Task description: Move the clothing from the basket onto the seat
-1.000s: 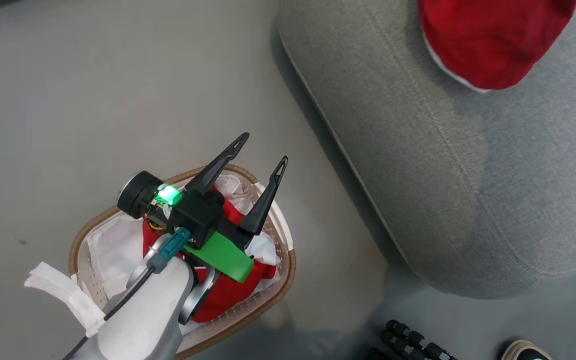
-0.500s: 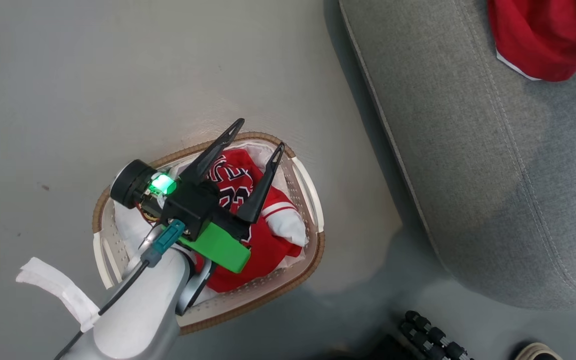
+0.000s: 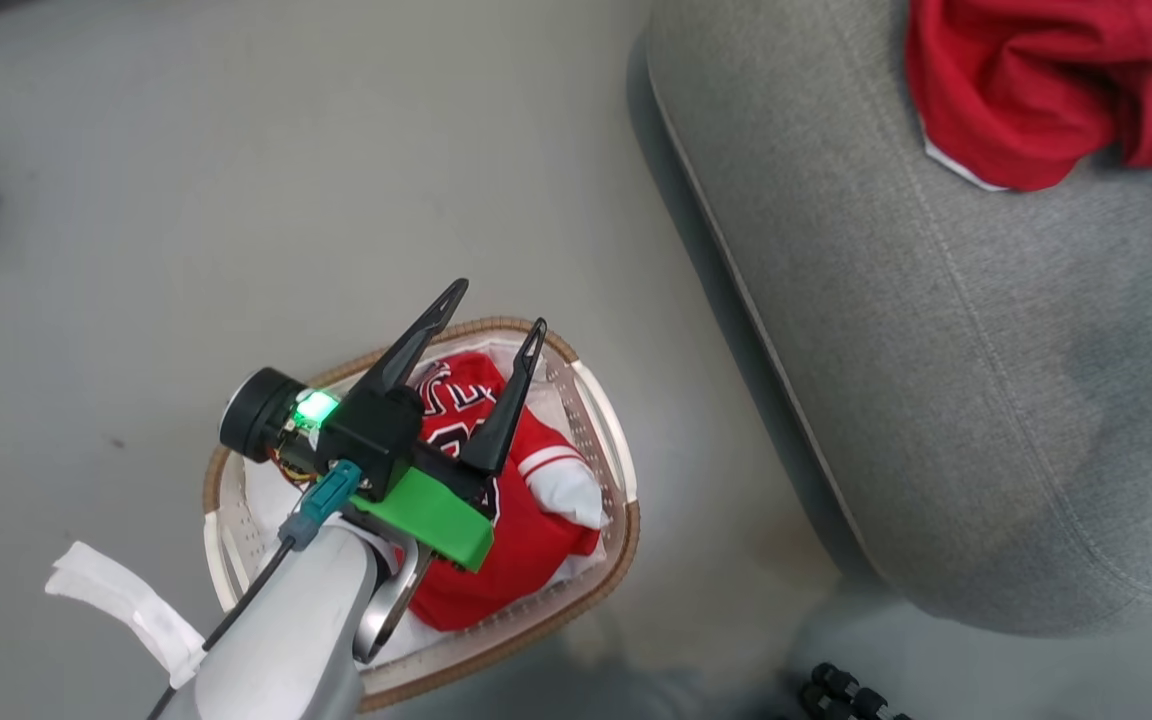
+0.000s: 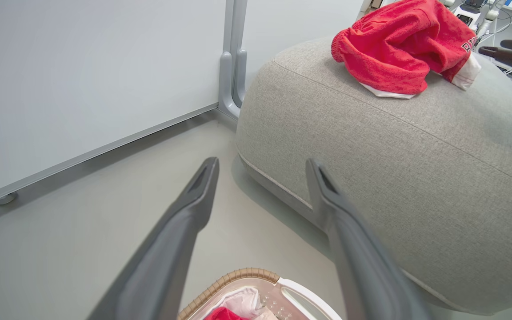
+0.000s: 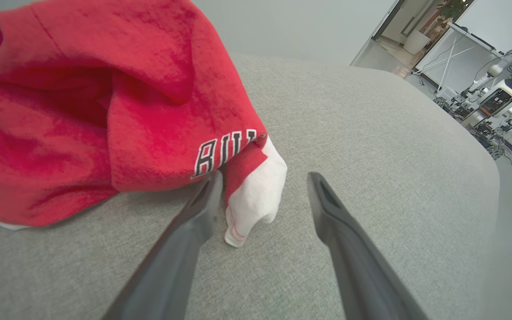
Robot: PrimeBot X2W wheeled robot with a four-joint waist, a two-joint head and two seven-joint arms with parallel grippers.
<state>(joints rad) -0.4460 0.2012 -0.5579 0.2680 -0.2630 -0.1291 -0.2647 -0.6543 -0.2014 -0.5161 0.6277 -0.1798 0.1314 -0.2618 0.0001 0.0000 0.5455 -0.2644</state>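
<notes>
Left gripper [image 3: 500,305] (jaws spread) hovers above basket's [image 3: 608,440] far rim, near seat [image 3: 936,380].

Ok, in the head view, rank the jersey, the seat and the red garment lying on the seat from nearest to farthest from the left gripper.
1. The jersey, in the basket, right beneath the left gripper.
2. The seat, off to the right of the basket.
3. The red garment, on the seat's top at the upper right.
</notes>
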